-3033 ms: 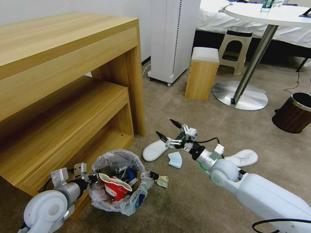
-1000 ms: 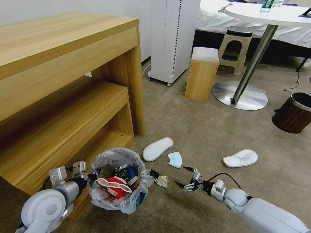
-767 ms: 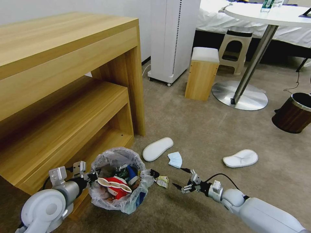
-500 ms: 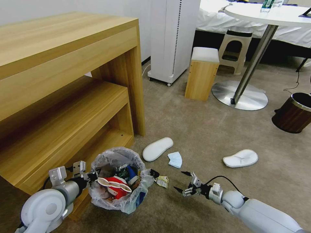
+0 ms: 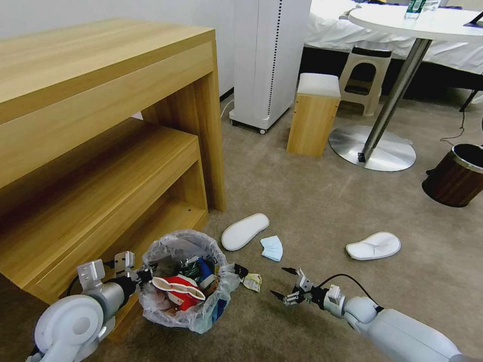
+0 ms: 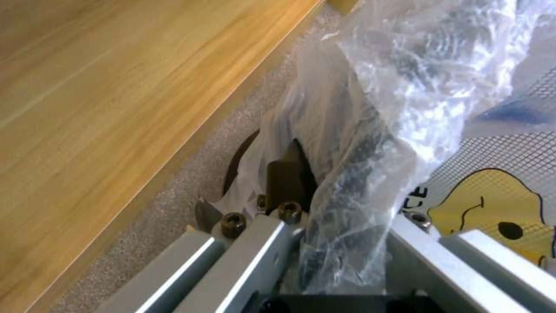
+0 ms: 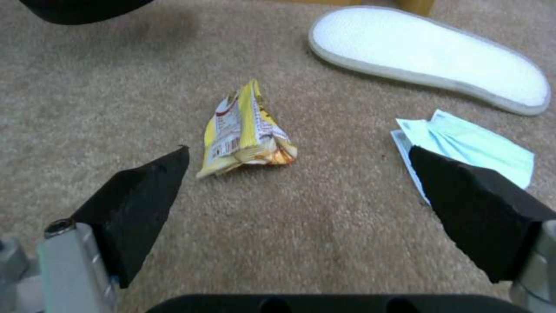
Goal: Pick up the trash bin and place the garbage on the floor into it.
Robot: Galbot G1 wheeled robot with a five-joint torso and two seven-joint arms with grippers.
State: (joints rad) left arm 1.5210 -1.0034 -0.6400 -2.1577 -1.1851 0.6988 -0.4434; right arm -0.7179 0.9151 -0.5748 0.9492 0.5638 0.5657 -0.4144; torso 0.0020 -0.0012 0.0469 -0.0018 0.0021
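Lower the wide-open right tool (image 5: 283, 284) squarely over the crumpled yellow candy wrapper (image 7: 243, 130) at its twelve o'clock on the beige carpet floor (image 5: 322, 201), keeping the left tool (image 6: 324, 234) clamped on the small whitish plastic-lined trash bin (image 5: 183, 281).

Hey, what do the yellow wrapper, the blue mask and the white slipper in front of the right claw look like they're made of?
Yellow wrapper: looks like thin printed plastic or foil film, glossy and sharply crumpled.
Blue mask: seems soft nonwoven fabric, matte, with folded pleats.
White slipper: probably thin textile or foam, with a finely dotted matte sole and stitched edge.
All lie on the carpet ahead of the open right claw.
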